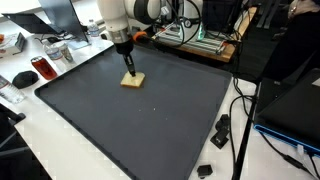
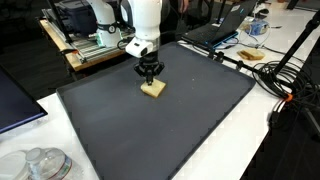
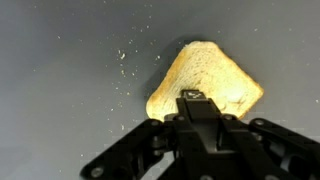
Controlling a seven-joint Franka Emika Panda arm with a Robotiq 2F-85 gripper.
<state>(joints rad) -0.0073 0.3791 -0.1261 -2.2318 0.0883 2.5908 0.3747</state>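
A pale, toasted slice of bread lies flat on the dark grey mat, near its far edge. My gripper points straight down over the slice. In the wrist view the bread fills the upper middle, and the gripper has its black fingers partly closed over the slice's near edge. Something dark is seen between the fingers. Whether the tips touch the bread cannot be told.
Beside the mat stand a red object and a black mouse. Small black parts and cables lie off its other side. A laptop, some food and clear containers surround the mat.
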